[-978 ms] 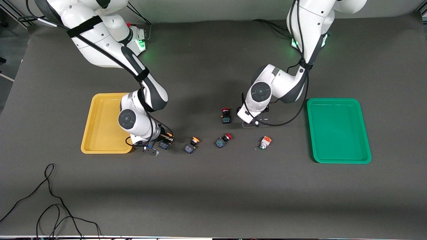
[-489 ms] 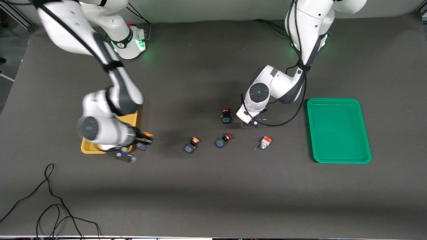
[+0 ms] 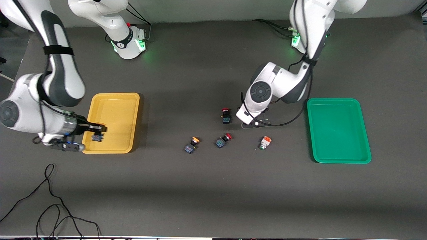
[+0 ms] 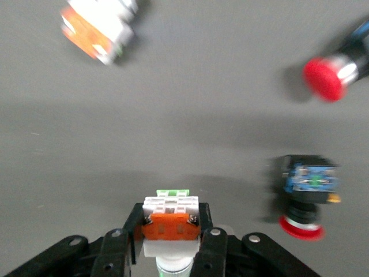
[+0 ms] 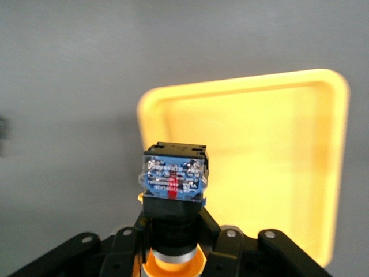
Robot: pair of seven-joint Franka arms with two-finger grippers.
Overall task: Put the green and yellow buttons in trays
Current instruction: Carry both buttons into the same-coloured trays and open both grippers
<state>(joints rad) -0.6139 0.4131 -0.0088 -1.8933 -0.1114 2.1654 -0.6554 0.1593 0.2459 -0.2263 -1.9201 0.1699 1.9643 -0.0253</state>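
Left gripper (image 3: 255, 124) sits hidden under its own wrist in the front view; the white button (image 4: 170, 222) it clamps shows only in the left wrist view, its tip cut off by the picture's edge. In that view a second white button (image 4: 97, 30) is blurred and clipped by the edge, and one red button (image 4: 337, 68) is clipped too; another red button (image 4: 307, 193) is blurred. Right gripper (image 5: 173, 245) is cut off in the right wrist view, as is the cap of its yellow button (image 5: 173, 184). Part of the yellow tray (image 5: 277, 167) lies hidden by that button. A cable (image 3: 50, 206) runs off the front view's edge.
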